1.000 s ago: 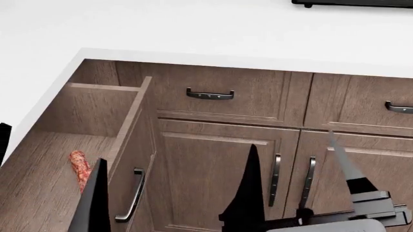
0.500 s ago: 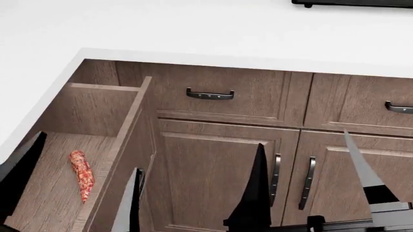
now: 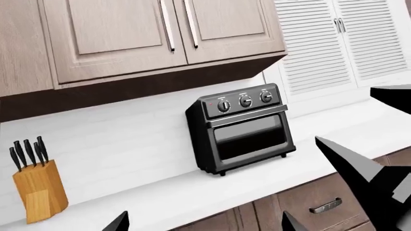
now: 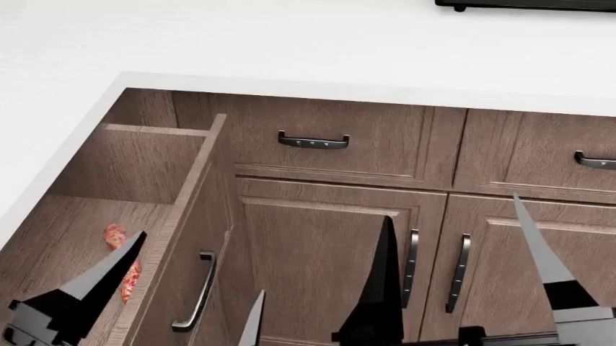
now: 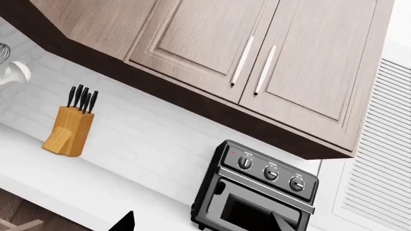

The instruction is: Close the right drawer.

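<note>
Left drawer found open; closing push not yet made.

Nearest us, the left end effector [image 4: 164,303] has fingers spread wide astride the left drawer [image 4: 183,238] front, holding nothing, apparently positioned to push. The right end effector [image 4: 462,270], equally spread and empty, waits before the cabinet doors [image 4: 318,267]. Beyond, a reddish item [image 4: 117,238] lies inside the drawer under the white bench [image 4: 288,43].

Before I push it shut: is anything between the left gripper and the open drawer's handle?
Nothing: in the head view, the left gripper straddles the left drawer's front panel, beside its handle.
</note>
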Robot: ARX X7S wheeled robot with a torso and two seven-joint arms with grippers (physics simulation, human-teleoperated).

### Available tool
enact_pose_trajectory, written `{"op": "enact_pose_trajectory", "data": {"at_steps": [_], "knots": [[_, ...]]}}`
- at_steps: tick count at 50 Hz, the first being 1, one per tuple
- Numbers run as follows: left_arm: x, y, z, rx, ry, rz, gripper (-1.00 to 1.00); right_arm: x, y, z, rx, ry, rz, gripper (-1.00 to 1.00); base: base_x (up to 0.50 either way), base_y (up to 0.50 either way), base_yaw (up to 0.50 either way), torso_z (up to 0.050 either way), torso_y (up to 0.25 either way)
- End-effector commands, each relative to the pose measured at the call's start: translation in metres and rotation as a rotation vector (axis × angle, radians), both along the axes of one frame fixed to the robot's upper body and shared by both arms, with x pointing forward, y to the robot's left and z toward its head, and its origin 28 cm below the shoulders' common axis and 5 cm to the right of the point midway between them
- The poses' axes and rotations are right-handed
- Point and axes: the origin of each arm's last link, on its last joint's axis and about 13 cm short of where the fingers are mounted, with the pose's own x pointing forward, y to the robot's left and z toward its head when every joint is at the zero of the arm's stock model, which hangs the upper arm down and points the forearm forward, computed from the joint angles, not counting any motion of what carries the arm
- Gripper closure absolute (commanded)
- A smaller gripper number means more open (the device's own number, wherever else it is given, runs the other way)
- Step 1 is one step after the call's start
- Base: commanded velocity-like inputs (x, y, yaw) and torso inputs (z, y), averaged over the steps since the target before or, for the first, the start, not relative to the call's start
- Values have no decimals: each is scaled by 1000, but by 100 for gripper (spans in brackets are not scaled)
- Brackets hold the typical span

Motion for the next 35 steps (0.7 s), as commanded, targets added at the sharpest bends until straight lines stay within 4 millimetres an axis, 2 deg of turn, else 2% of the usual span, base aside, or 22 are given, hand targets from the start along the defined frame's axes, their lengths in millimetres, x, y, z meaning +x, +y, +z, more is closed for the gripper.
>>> {"op": "enact_pose_trajectory", "data": {"at_steps": [1,23,35], "knots": [[6,-4,-12,15,53,-19,-100,-1,0,0,-3,1,1,-100,0,0,0,0,0],[30,-5,-35,22,193,7,-100,2,2,-1,-4,8,6,-100,0,0,0,0,0],[31,-6,-44,18,266,-16,-100,2,2,-2,-4,9,8,-100,0,0,0,0,0]]}}
